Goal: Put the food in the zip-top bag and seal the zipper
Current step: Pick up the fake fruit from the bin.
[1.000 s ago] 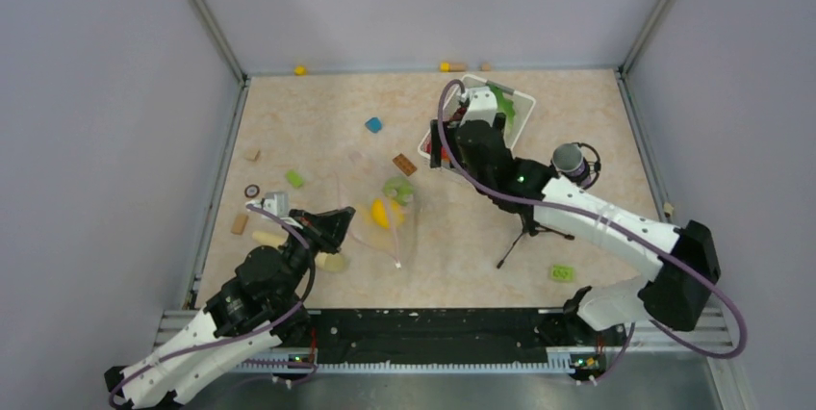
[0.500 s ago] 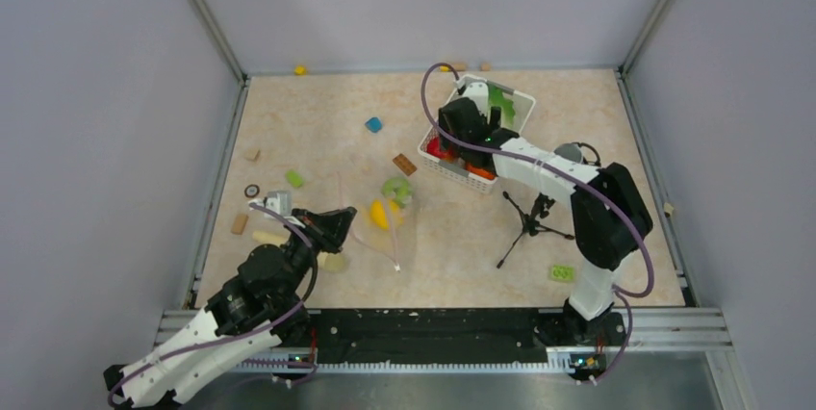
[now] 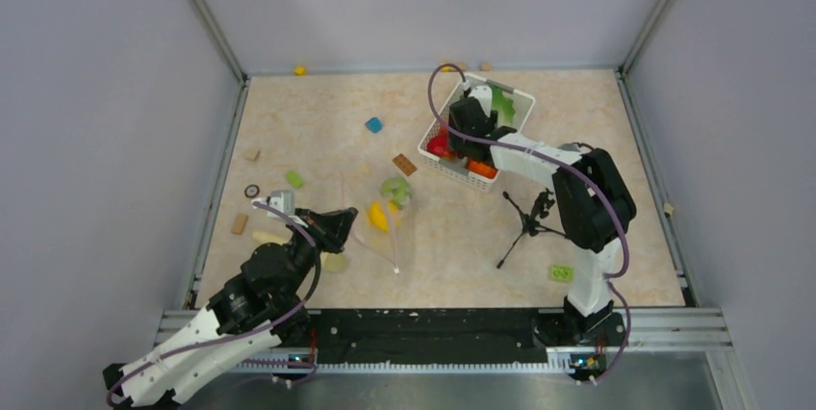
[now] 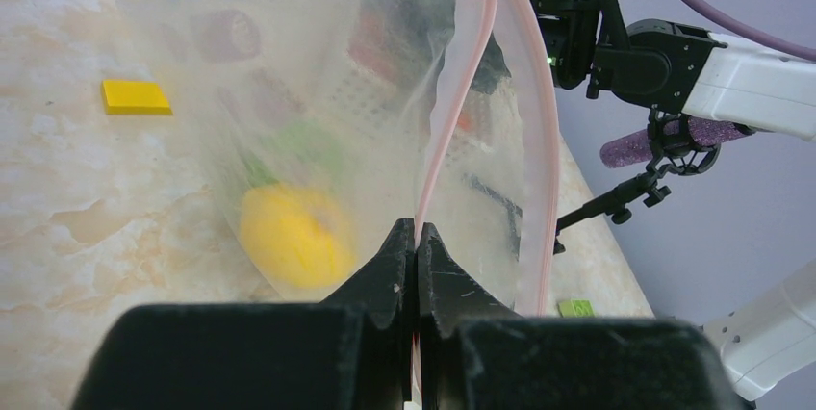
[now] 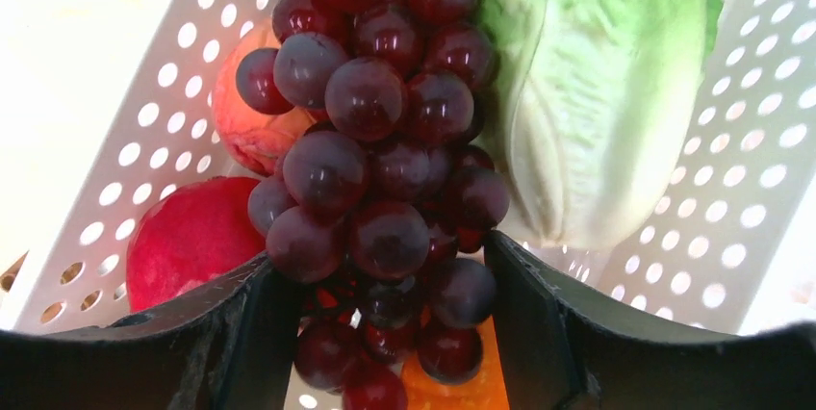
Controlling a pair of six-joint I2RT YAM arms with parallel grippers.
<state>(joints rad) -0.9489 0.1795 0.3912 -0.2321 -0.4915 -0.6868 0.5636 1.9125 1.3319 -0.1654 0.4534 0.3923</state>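
Observation:
My left gripper (image 4: 416, 227) is shut on the pinkish zipper (image 4: 462, 92) of the clear zip-top bag (image 3: 380, 232), holding the mouth up near the table's middle. Inside the bag lie a yellow lemon (image 4: 289, 237) and a pale green piece of food. My right gripper (image 5: 385, 275) is down in the white basket (image 5: 144, 112), its fingers pressed against both sides of the dark purple grape bunch (image 5: 385, 140). The lettuce (image 5: 587, 92) lies to the right of the bunch, the red apple (image 5: 188, 242) to its left, and the orange (image 5: 452, 386) under it.
A small black tripod (image 3: 527, 222) stands just in front of the basket. Loose blocks lie about: blue (image 3: 373, 124), green (image 3: 294, 178), a brown brick (image 3: 404, 165) and a green brick (image 3: 561, 273) near the right arm's base. Walls close in the table.
The right arm swung its gripper over and down into the basket, and its jaws narrowed onto the grape bunch. The left gripper kept still on the zipper.

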